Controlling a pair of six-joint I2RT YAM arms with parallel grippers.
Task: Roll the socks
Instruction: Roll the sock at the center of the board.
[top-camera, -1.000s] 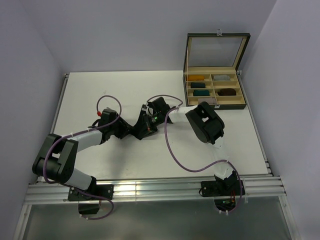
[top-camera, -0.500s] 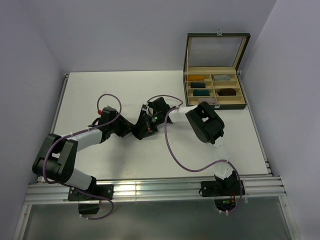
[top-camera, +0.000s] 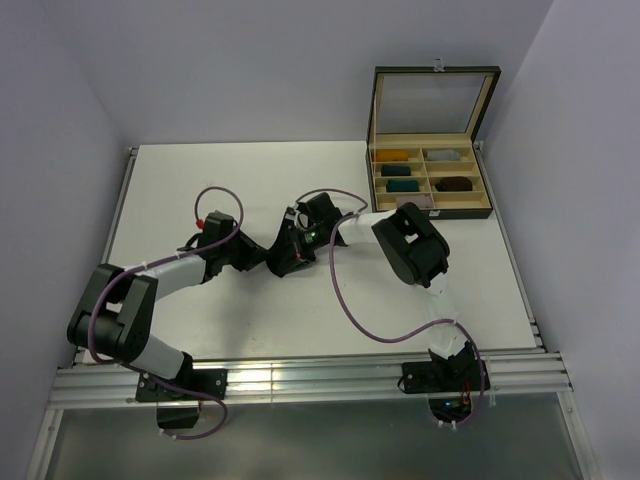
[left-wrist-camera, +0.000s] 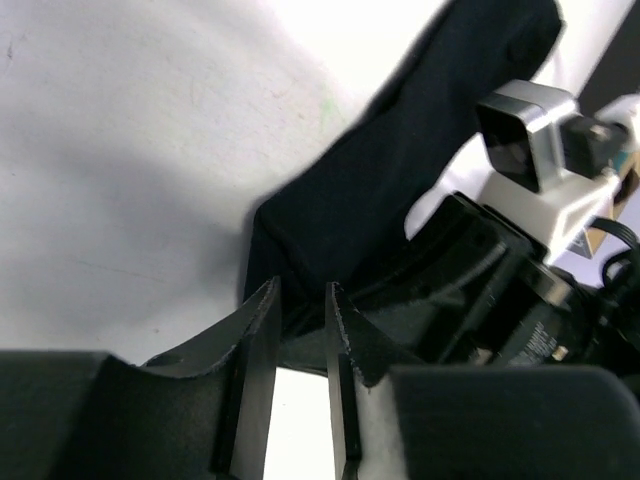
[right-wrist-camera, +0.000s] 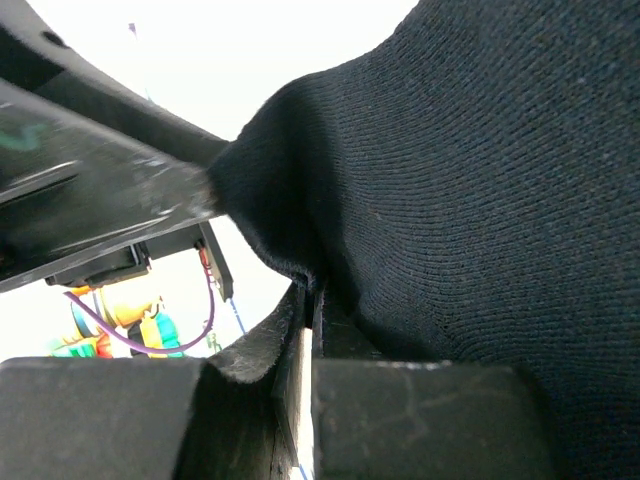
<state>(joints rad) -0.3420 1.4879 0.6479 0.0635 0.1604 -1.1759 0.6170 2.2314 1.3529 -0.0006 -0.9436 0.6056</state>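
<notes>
A black sock (top-camera: 284, 263) lies mid-table between both grippers. In the left wrist view the sock (left-wrist-camera: 400, 170) runs from upper right to lower left, and my left gripper (left-wrist-camera: 300, 300) has its narrow jaws round the sock's near end. In the right wrist view my right gripper (right-wrist-camera: 308, 290) is shut tight on a pinched fold of the black knit (right-wrist-camera: 480, 200). From above, the left gripper (top-camera: 262, 256) and right gripper (top-camera: 293, 245) nearly touch. I cannot make out a brown striped sock.
An open wooden box (top-camera: 430, 212) with compartments of rolled sock bundles stands at the back right. Purple cables (top-camera: 340, 290) loop over the table by both arms. The right arm's wrist camera (left-wrist-camera: 530, 150) sits close in front of the left gripper.
The left wrist has shifted slightly away from the table's near edge and its cable loop has risen. The right arm and the sock stay almost still.
</notes>
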